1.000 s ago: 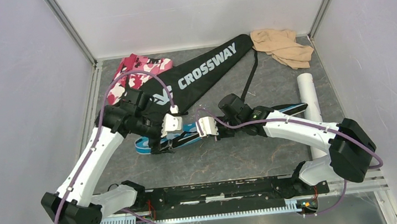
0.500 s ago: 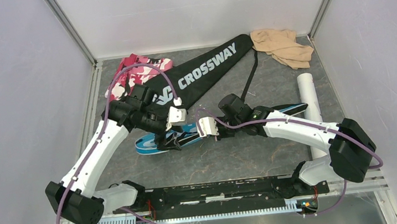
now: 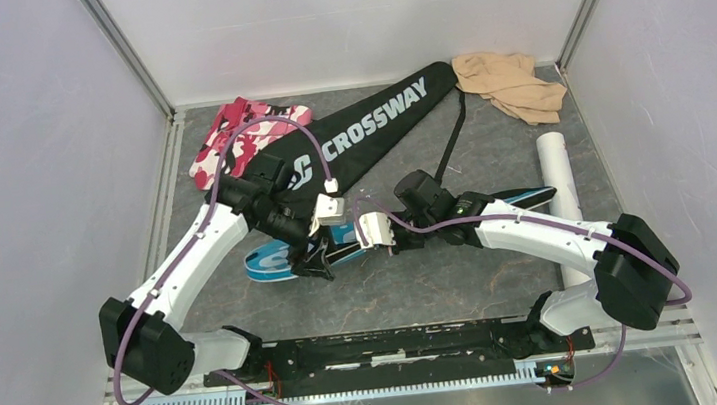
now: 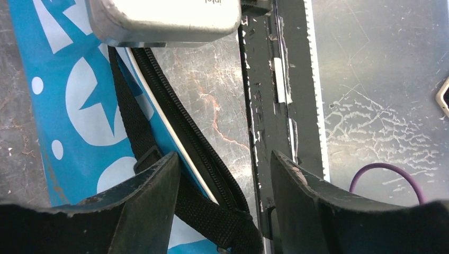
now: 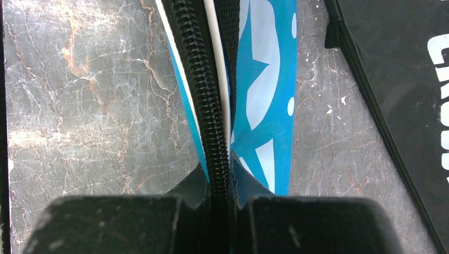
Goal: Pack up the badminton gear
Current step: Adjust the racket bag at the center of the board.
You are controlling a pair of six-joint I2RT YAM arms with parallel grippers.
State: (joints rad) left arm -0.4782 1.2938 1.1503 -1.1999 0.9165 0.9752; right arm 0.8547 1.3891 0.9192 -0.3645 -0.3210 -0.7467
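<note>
The blue racket cover (image 3: 270,260) lies across the middle of the table, with its black zipper (image 5: 198,90) along the near edge. My right gripper (image 3: 354,245) is shut on that zipper edge (image 5: 219,190). Just to its left, my left gripper (image 3: 313,265) is open and low over the cover (image 4: 79,106). Its jaws are above the cover's black strap (image 4: 132,121) and zipper without pinching them (image 4: 222,164). The black CROSSWAY cover (image 3: 367,126) lies behind, slanting to the back right. A long white tube (image 3: 560,181) lies at the right.
A pink-and-white camouflage cloth (image 3: 242,139) lies at the back left, partly under the black cover. A beige cloth (image 3: 508,81) sits in the back right corner. White walls close in three sides. The arms' black base rail (image 3: 400,344) runs along the near edge.
My left arm has swung right, carrying its gripper along the blue cover toward the right gripper, and its jaws have narrowed a little. The right arm and its grip have not moved.
</note>
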